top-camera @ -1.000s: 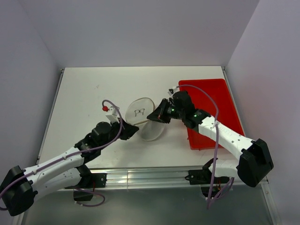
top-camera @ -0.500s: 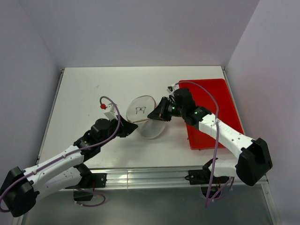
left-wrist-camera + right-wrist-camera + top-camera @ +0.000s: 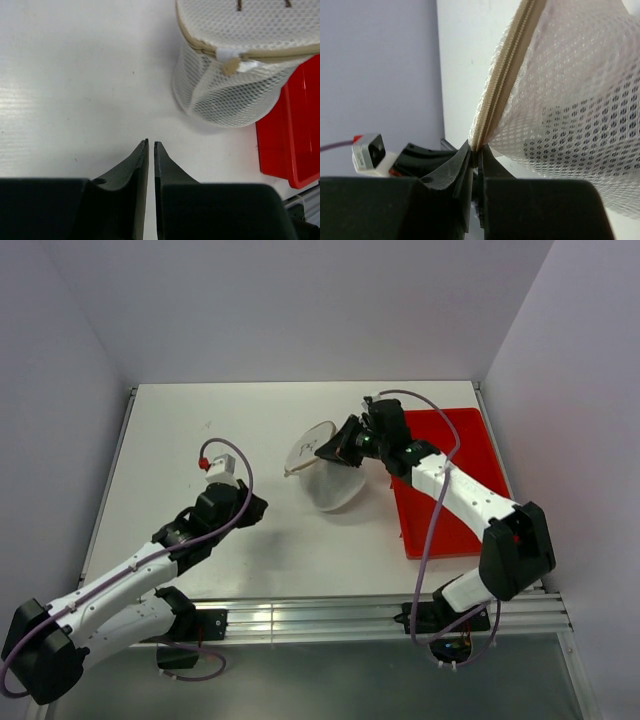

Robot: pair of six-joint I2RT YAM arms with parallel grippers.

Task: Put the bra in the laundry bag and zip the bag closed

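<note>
The laundry bag (image 3: 325, 475), a white mesh pouch with a beige zipper edge, sits tilted at mid-table beside the red tray. My right gripper (image 3: 322, 450) is shut on the bag's zipper rim (image 3: 490, 115) and holds that edge up; the mesh (image 3: 575, 100) hangs to the right of my fingers. My left gripper (image 3: 260, 506) is shut and empty, low over bare table to the left of the bag. In the left wrist view its tips (image 3: 151, 145) point toward the bag (image 3: 230, 85), well short of it. The black bra shows in no view.
The red tray (image 3: 455, 510) lies at the table's right side, right next to the bag; its corner shows in the left wrist view (image 3: 295, 135). White walls close in the table at the back and both sides. The left arm (image 3: 420, 157) shows behind the right jaws.
My right gripper has carried the bag's rim toward the back, tipping the bag up. My left gripper has drawn back left, away from the bag.
</note>
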